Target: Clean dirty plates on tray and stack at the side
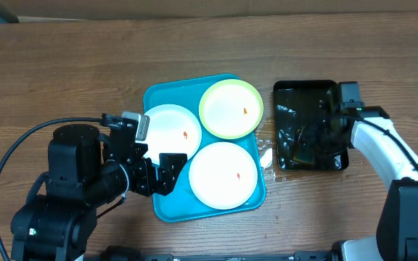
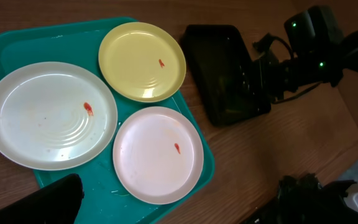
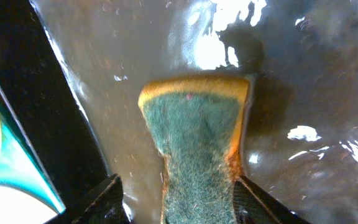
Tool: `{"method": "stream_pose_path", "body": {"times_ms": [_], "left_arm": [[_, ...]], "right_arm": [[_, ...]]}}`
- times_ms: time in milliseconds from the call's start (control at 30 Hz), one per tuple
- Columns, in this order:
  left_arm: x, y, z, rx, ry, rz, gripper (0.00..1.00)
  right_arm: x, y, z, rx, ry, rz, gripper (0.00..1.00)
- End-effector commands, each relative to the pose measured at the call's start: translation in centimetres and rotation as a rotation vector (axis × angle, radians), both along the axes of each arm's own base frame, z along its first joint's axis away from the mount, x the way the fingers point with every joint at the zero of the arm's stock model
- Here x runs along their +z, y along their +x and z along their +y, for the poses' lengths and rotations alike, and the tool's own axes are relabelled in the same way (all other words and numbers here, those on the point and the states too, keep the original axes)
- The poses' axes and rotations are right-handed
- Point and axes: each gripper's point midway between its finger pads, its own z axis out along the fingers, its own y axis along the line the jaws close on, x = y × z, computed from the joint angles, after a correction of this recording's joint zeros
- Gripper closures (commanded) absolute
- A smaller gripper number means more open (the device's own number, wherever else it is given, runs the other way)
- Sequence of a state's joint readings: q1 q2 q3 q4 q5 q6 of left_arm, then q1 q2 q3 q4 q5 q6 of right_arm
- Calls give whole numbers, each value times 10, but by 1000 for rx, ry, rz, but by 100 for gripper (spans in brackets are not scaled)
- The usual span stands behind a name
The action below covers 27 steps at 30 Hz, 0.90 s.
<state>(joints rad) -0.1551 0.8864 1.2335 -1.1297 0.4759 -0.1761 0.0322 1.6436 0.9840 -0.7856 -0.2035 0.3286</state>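
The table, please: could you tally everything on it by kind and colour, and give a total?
White plates: 2
Green plate: 1
Blue tray: 1
Black tray: 1
Sponge: 1
Total: 6

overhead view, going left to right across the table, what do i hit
left arm → white plate at the left end of the blue tray → green plate → black tray → right arm. The other white plate is left out, since it sits just in front of the green one.
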Motion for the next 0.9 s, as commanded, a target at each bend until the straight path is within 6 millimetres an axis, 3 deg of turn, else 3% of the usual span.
{"method": "stream_pose_path", "body": {"times_ms": [0,100,133,367,433,467,533,567,867], "left_arm": [[8,-1,-1,-19,1,-34,0],[9,0,-1,-17,-2,-34,0],[9,0,-1,-17,-2,-34,0],[9,-1,-1,-17,-2,-33,0],[9,-1,-1,-17,-2,-32,0],[8,-1,-1,-17,-1,-32,0],[8,-1,-1,-17,-1,-32,0],[8,-1,-1,-17,-1,-32,0],[8,-1,-1,-17,-1,-30,0]], "right_arm": [[-18,-19,-5,-58,-58,46,58],[-28,-18,-20,-129,-128,27,93],[-28,-15,-20,-132,-130,13,96],[-24,1,-19,-138,-121,-53,96],[-24,3,-19,-139,-120,-62,64],[-23,5,-19,-139,-119,-69,67],[-23,8,-20,-140,-126,-81,91],[-24,9,-20,-133,-130,-89,96],[-50,-4,-20,-128,-127,-74,96]]}}
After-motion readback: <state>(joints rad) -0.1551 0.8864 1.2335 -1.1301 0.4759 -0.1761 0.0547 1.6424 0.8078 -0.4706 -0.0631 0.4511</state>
